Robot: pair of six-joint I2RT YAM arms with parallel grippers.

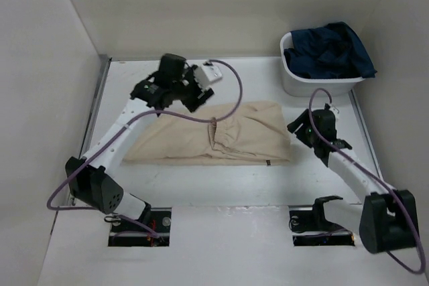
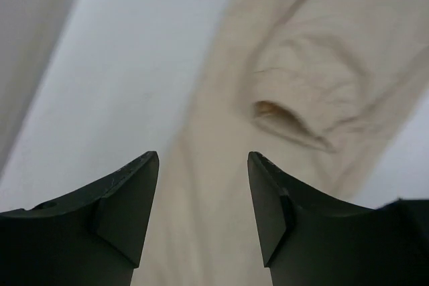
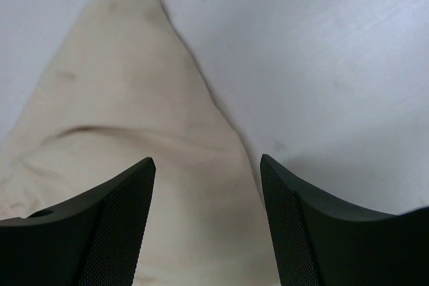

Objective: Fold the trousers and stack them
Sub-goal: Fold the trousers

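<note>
Top view: beige trousers (image 1: 221, 135) laid flat in the middle of the white table (image 1: 221, 185). Left gripper (image 1: 173, 102) above their far edge, right gripper (image 1: 301, 128) just beside their right end.

Left wrist: fingers (image 2: 127, 219) spread wide, holding nothing, over the cloth.

Right wrist: fingers (image 3: 315, 232) also wide and empty, over a trouser corner.

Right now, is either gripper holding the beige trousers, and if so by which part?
Nothing is held. The left gripper and right gripper are both open, and the beige trousers lie loose beneath them.
</note>
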